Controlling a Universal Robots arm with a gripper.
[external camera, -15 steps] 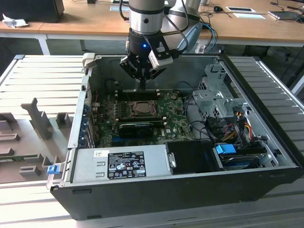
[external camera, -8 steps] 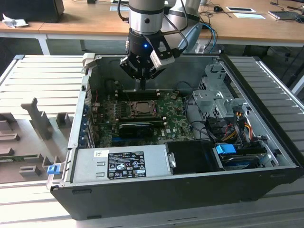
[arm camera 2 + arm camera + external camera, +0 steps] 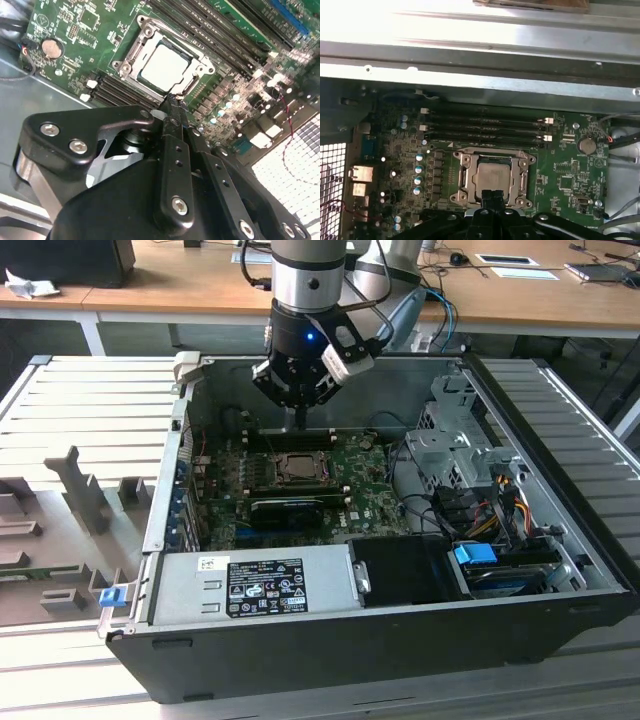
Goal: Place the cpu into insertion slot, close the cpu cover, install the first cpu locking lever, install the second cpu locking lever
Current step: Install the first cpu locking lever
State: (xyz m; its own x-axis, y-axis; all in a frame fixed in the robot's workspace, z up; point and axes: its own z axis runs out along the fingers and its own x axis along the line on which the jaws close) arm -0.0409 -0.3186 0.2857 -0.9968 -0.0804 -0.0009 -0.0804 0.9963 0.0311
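Working with jaws clenched on nothing, the gripper (image 3: 297,426) at the exterior view's centre should, I judge, bear on the cover (image 3: 461,176) edge, off the cpu (image 3: 164,67).

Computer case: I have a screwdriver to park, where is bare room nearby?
Free: the ribbed grey metal table at the exterior view's right of the black open computer case. Crowded: the green motherboard under the end effector, and the cabled drive bay.
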